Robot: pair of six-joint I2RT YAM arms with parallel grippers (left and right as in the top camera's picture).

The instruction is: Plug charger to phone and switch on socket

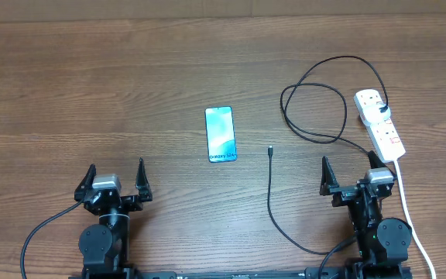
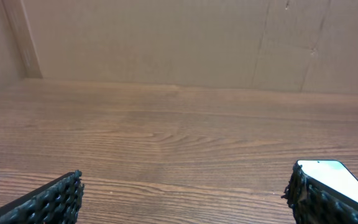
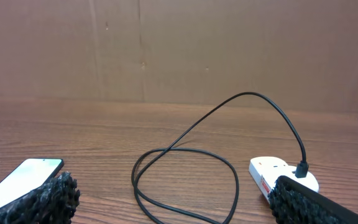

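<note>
Nearest, my left jaws and right jaws both stand wide apart, holding nothing, over the desk [image 1: 130, 77]. Farther out between my arms lies one phone [image 1: 221, 135], flat and screen up; from the left wrist only a lit corner shows behind a finger. One charger [image 1: 269, 194] lies right of it, apart, with its tip pointing away from me and its middle run lost under my right arm. Farthest right sits one socket [image 1: 379, 124], half hidden by a finger from the right wrist. Its red switches are too small to count, and the charger enters its far end.
</note>
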